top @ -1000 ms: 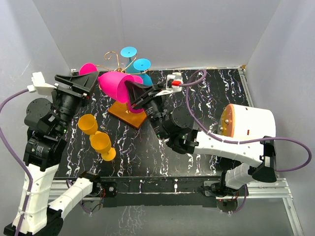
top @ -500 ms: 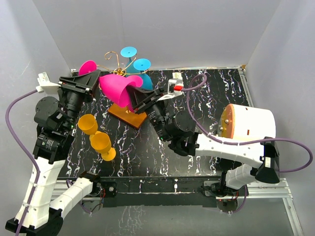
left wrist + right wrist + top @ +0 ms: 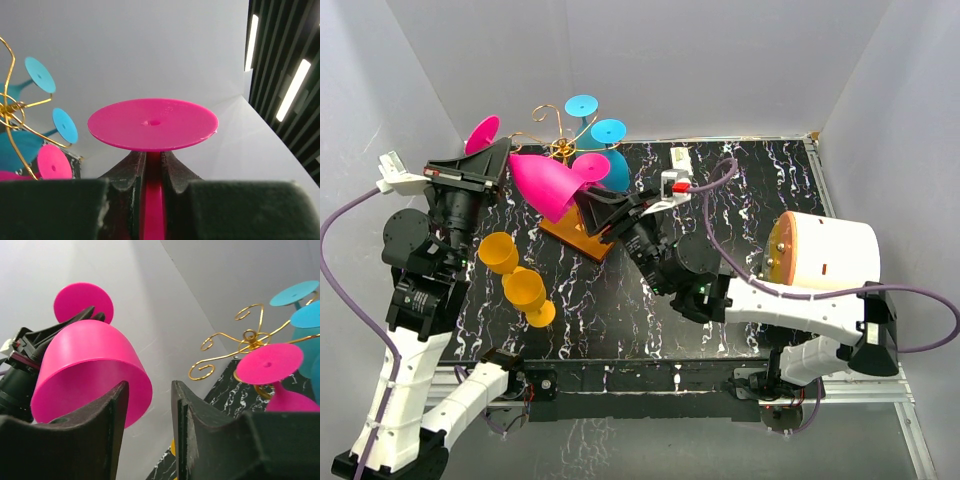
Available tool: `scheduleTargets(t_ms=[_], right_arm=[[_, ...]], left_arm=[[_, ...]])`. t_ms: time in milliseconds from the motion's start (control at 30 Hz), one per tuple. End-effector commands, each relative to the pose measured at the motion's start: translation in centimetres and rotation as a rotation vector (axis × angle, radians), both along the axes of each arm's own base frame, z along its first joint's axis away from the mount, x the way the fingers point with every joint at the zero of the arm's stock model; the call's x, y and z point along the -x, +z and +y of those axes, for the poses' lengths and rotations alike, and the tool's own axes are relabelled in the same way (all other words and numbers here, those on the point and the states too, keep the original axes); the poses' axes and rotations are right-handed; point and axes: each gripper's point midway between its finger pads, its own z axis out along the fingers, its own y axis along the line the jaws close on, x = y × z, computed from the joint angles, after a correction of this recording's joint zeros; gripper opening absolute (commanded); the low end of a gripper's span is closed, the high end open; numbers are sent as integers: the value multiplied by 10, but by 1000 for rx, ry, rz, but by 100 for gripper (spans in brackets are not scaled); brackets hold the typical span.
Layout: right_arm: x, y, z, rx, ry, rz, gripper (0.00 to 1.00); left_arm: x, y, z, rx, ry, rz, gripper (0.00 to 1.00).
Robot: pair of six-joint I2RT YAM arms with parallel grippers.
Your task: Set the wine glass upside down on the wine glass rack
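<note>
The pink wine glass (image 3: 542, 185) hangs tilted in the air left of the wine glass rack (image 3: 557, 140), foot (image 3: 480, 133) up and to the left, bowl mouth down and to the right. My left gripper (image 3: 498, 160) is shut on its stem (image 3: 152, 200), just under the round foot (image 3: 152, 124). My right gripper (image 3: 592, 205) stands open at the bowl's rim (image 3: 85, 365); an edge of the rim shows in the gap, and the fingers (image 3: 192, 415) are apart from it. The rack's gold wire arms (image 3: 235, 347) rise from an orange-brown base (image 3: 582, 235).
Another pink glass (image 3: 270, 362) and two blue glasses (image 3: 608, 132) hang upside down on the rack. Two yellow glasses (image 3: 515, 272) stand on the black marbled table (image 3: 750, 200) at the left. Grey walls close in behind and at both sides.
My left gripper has shut on the stem below the foot. My right gripper has opened off the bowl's rim. The glass has swung slightly left with its foot higher.
</note>
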Motion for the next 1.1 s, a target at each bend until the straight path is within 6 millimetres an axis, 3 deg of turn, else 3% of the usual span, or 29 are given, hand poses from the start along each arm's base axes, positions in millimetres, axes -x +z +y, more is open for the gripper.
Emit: scheduleTargets(t_ms=[0,233,333,567,767,933,1067], right_arm=[[0,8,-28,5,-54,18,39],[2,-41,-42,183,-76,62,45],[6,-48,-47,229,-61,76,46],[17,-31,-55,245,-5,101,55],[33,-6,-55,137,105,121,61],[46,27,-53,-23,206,151,65],[46,41,-51,-111,230,196,65]], left_arm=[[4,18,20,-80,118,-87,0],[6,-1,38,-217,233,-68,0],[5,-6,33,-333,226,-67,0],[4,-19,-2,-701,90,-195,0],[30,-27,-45,-1011,-115,-489,0],[43,-42,-67,-1104,-234,-637,0],[44,-51,-75,-1133,-285,-677,0]])
